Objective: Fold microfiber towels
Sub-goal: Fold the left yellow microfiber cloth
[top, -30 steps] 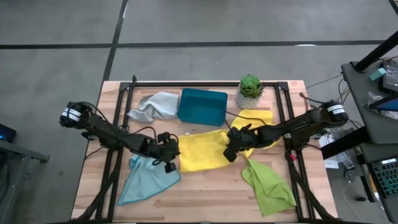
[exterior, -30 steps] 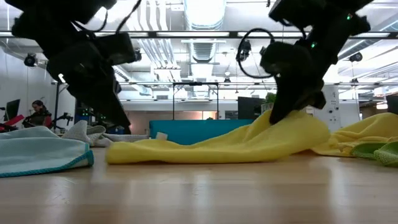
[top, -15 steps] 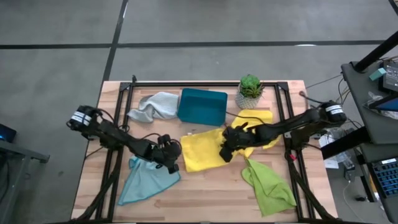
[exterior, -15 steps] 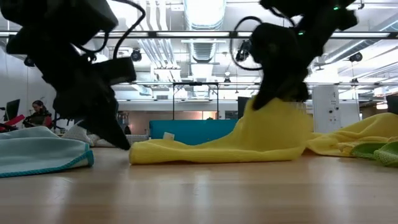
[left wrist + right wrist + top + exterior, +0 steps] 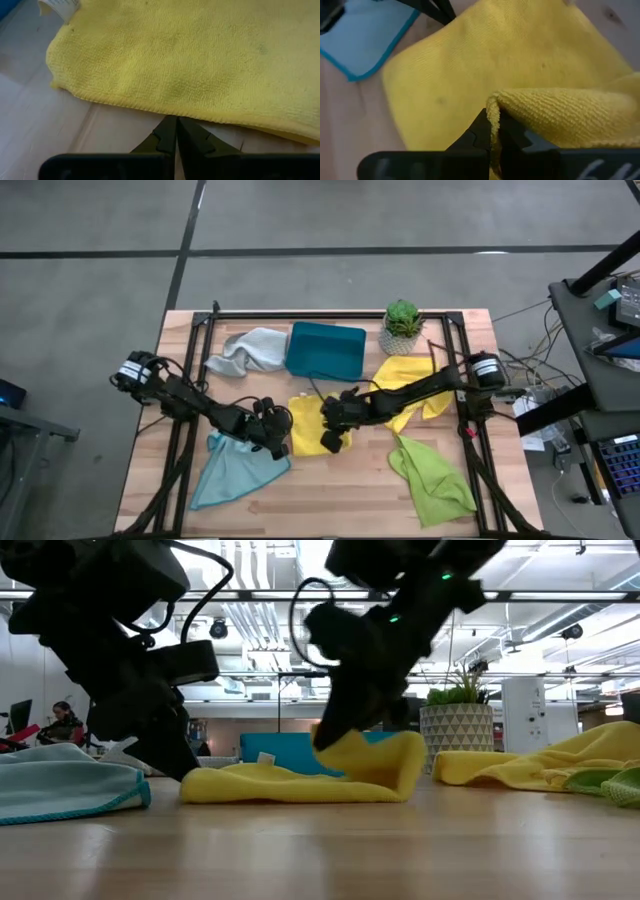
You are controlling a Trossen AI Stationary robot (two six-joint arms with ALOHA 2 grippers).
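Right gripper fingers clamped on folded-over yellow microfiber towel edge, mid-table; left gripper fingers pressed together, empty, at the towel's edge.

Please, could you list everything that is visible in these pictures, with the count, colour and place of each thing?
Yellow towel being folded: 1, yellow, table centre, its right edge lifted and carried over itself.
Second yellow towel: 1, yellow, right of centre, below the plant.
Blue towel: 1, light blue, front left.
Grey towel: 1, pale grey, back left, beside the tray.
Green towel: 1, lime green, front right.
Tray: 1, teal, back centre.
Potted plant: 1, green in a pale pot, back right.
Table: 1, light wood.
Person: 1, far in the room, low view.
Left gripper: jaws shut, at the folded towel's left edge.
Right gripper: jaws shut on the towel's lifted edge.
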